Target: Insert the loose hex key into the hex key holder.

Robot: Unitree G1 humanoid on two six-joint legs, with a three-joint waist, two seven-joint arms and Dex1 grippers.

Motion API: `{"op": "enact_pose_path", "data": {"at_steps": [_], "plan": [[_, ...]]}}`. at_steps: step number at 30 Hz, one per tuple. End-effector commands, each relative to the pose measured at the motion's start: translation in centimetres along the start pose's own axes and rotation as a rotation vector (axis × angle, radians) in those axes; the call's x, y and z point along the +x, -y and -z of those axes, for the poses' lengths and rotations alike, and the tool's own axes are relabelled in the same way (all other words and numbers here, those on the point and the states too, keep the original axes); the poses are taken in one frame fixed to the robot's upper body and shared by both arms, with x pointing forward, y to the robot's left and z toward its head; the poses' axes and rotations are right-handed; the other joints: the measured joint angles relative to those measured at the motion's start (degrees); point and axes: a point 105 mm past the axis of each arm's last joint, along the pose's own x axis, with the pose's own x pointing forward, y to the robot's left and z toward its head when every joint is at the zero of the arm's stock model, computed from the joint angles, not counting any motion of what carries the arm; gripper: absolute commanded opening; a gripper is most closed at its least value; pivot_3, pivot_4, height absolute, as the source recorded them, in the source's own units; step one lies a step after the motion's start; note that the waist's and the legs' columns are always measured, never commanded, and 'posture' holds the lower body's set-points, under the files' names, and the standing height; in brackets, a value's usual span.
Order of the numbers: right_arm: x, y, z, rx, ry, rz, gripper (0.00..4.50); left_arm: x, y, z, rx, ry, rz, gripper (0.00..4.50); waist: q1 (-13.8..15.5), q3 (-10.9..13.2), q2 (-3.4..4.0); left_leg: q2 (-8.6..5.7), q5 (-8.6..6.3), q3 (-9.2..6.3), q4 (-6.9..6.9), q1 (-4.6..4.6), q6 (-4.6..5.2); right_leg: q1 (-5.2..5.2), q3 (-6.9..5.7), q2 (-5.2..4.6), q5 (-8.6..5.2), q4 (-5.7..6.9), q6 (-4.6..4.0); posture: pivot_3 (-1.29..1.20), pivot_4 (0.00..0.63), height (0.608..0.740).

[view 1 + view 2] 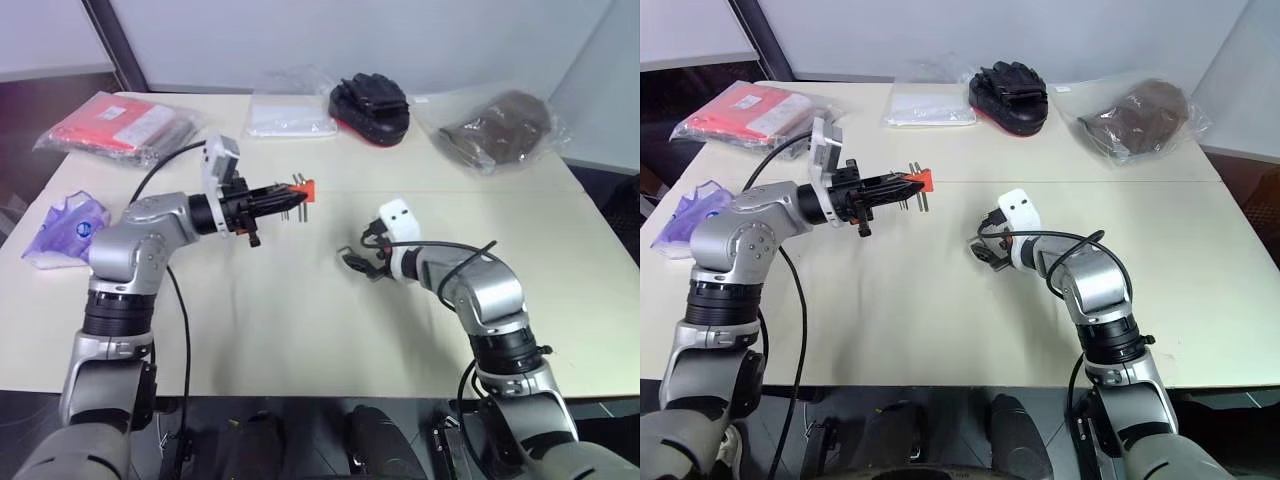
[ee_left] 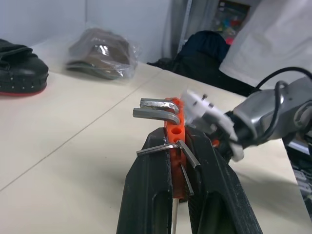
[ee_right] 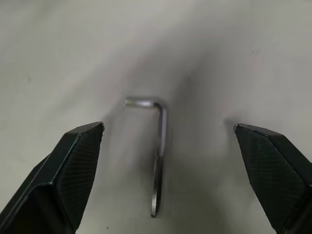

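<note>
- L gripper point(image 1: 288, 200): fingers clamped shut on the holder point(image 1: 303, 189), held up off the surface point(image 1: 300, 330), pointing across toward the robot's right. In the left wrist view we see several short keys sticking out of the orange block and at least one empty hole.
- R gripper point(image 3: 168, 134): fingers spread wide, nothing in them, hanging just over the key point(image 3: 160, 146).
- Key lies flat on the surface betw. the R fingers, short leg at the far end, long leg running back toward the wrist. No contact yet w/ either finger.
- Step in hand, as we judge it: pick up the key. To do it well: come straight down, keep the long leg centred betw. the fingers, close across the shaft rather than on the bend. Thin rod flat on a smooth top, so fingertips must nearly touch the surface or it will slip or roll out.
- Leave enough long leg free beyond the grip for insertion later.
- Around: red packet point(image 1: 120, 122), clear bag point(image 1: 290, 115), black mitt point(image 1: 372, 108) and brown bagged item point(image 1: 500, 128) along the far edge; purple bag point(image 1: 65, 228) at the robot's left. All well apart from the key.
- Nothing obstructs the pick. L arm's cable point(image 1: 160, 170) hangs near L arm only.
</note>
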Motion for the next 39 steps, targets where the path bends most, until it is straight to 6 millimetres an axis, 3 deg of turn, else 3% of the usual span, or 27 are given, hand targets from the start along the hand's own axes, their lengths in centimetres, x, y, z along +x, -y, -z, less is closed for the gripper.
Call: {"op": "enact_pose_path", "data": {"at_steps": [1, 10, 11, 14, 20, 24, 28, 33, 39], "plan": [[0.4, -0.1, -0.8, -0.077, 0.028, 0.015, 4.45, -0.2, 0.4, -1.0, 0.045, 0.020, 0.004, 0.00, 0.0, 0.0, 0.00, 0.00, 0.00, 0.00, 0.00, 0.00, 0.00, 0.00, 0.00, 0.00, 0.00, 0.00, 0.00, 0.00, 0.150, 0.740], [1.5, 0.5, 0.0, -0.116, 0.013, 0.034, 4.45, -0.1, 0.7, -1.0, 0.044, 0.018, 0.004, 0.00, -0.1, 0.0, 0.00, 0.01, 0.00, 0.00, 0.00, 0.01, 0.00, 0.00, 0.00, 0.02, 0.00, 0.00, 0.00, 0.00, 0.150, 0.740], [1.5, 0.6, 0.1, -0.121, 0.008, 0.035, 4.22, -0.1, 0.7, -1.0, 0.043, 0.017, 0.003, 0.00, 0.0, 0.0, 0.00, 0.01, 0.00, 0.00, 0.00, 0.01, 0.00, 0.01, 0.00, 0.02, 0.00, 0.00, 0.00, 0.00, 0.150, 0.740], [1.6, 0.8, 0.2, -0.145, 0.002, 0.037, 3.13, -0.1, 0.8, -0.9, 0.042, 0.017, -0.004, 0.00, 0.0, 0.0, 0.00, 0.01, 0.00, 0.00, 0.00, 0.01, 0.00, 0.01, 0.00, 0.02, 0.00, 0.00, 0.00, 0.00, 0.150, 0.740], [1.8, 0.5, 0.2, -0.161, -0.007, 0.018, 0.03, -0.1, 0.9, -0.8, 0.035, 0.022, -0.011, 0.00, 0.1, 0.0, 0.00, 0.00, 0.00, 0.00, 0.01, 0.01, 0.00, 0.03, 0.00, 0.00, 0.00, 0.00, 0.00, 0.00, 0.150, 0.740], [1.5, 0.4, 0.2, -0.201, 0.014, 0.011, 0.03, -0.1, 0.9, -0.6, 0.030, 0.023, -0.011, 0.00, 0.0, 0.0, 0.00, 0.00, 0.00, 0.00, 0.00, 0.01, 0.00, 0.03, -0.01, 0.01, 0.00, 0.00, 0.00, 0.00, 0.150, 0.740], [0.0, 0.7, -0.9, -0.189, 0.133, 0.004, 0.03, 0.2, 0.9, -0.6, 0.026, 0.028, -0.001, 0.00, 0.2, 0.0, 0.00, -0.01, 0.00, -0.01, 0.00, -0.03, 0.00, 0.03, -0.02, 0.00, 0.00, -0.04, 0.01, 0.00, 0.150, 0.740], [-4.1, 2.6, -6.1, -0.001, 0.529, 0.107, 0.03, 1.0, 1.1, -0.6, 0.017, 0.039, 0.019, 0.00, 0.0, 0.0, -0.01, 0.00, 0.00, 0.00, -0.03, -0.05, 0.00, 0.00, -0.01, 0.01, 0.00, -0.06, 0.01, 0.00, 0.150, 0.740], [-10.1, 1.8, -11.2, 0.040, 0.963, 0.102, 0.03, 2.1, 1.1, -0.6, 0.015, 0.049, 0.043, 0.00, 0.0, 0.0, -0.01, 0.02, 0.00, -0.01, -0.07, -0.03, 0.00, -0.01, -0.01, 0.04, 0.00, -0.05, 0.01, 0.00, 0.150, 0.740]]}}
